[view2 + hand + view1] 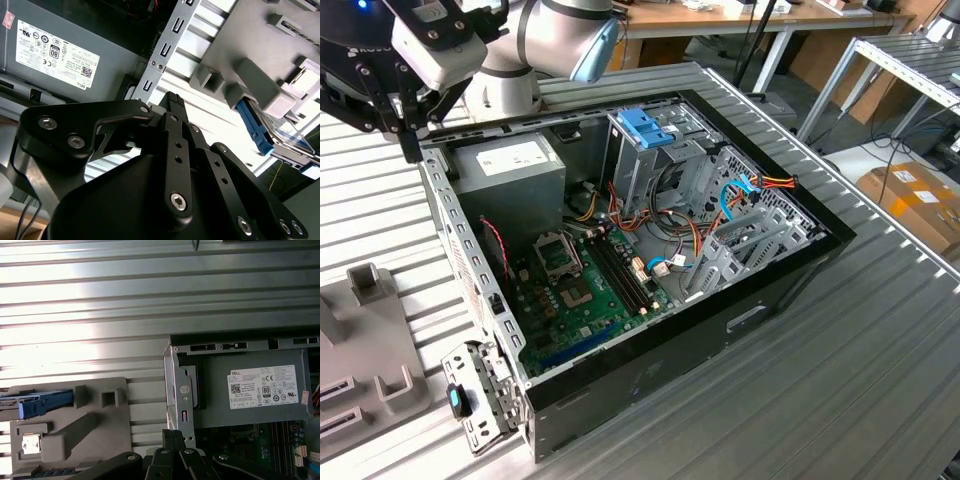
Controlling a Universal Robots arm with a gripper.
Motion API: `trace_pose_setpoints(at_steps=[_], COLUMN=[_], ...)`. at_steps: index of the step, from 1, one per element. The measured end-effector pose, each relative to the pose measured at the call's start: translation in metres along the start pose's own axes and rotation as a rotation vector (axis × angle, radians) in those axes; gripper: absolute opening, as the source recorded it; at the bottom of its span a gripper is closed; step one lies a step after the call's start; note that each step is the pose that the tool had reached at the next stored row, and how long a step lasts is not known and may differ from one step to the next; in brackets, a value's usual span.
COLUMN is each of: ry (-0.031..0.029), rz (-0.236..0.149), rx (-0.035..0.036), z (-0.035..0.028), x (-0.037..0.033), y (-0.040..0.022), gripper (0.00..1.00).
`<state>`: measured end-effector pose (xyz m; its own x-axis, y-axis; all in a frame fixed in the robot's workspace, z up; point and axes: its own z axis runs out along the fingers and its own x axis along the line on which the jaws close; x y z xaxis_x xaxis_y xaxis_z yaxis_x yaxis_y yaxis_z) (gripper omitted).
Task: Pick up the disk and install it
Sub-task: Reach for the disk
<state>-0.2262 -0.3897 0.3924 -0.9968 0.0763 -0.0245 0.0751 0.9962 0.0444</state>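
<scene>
The gripper (410, 135) hangs over the worktop (840, 380) near its far edge at the exterior view's left, just beside the corner of the open case (740, 310). In both wrist views the jaws look clenched, tip against tip, with nothing between them (172, 100) (172, 436). Whether a tip touches the case wall I cannot tell.

The disk (35, 404) is not in the jaws. It lies in a grey fixture (95, 430) on the worktop beside the case, and its light-blue rail sticks out past one of the fixture's raised blocks. In the second wrist view the disk (256, 131) sits low in the same fixture (260, 85), blue rail toward the gripper and a shiny face behind it. A bare strip of ribbed worktop separates the fixture from the case. A small silver square part (31, 444) rests in another pocket of the fixture, near the disk.

The case lies on its side in the middle of the worktop, open side up. Its power supply (510, 165), a grey box with a white sticker, fills the corner nearest the gripper. A green motherboard (585, 290) covers the floor of the case. A blue latch (645, 125) stands atop the metal drive cage along the case's far wall. Orange, blue and white cables (740, 190) run through the end of the case at the exterior view's right.
</scene>
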Motion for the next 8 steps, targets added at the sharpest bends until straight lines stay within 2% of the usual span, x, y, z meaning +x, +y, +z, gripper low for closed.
trace_pose_setpoints(at_steps=[8], ry=[0.0], rz=[0.0], rx=[0.0001], z=[-0.0001], x=[0.0022], y=[-0.0002], gripper=[0.11])
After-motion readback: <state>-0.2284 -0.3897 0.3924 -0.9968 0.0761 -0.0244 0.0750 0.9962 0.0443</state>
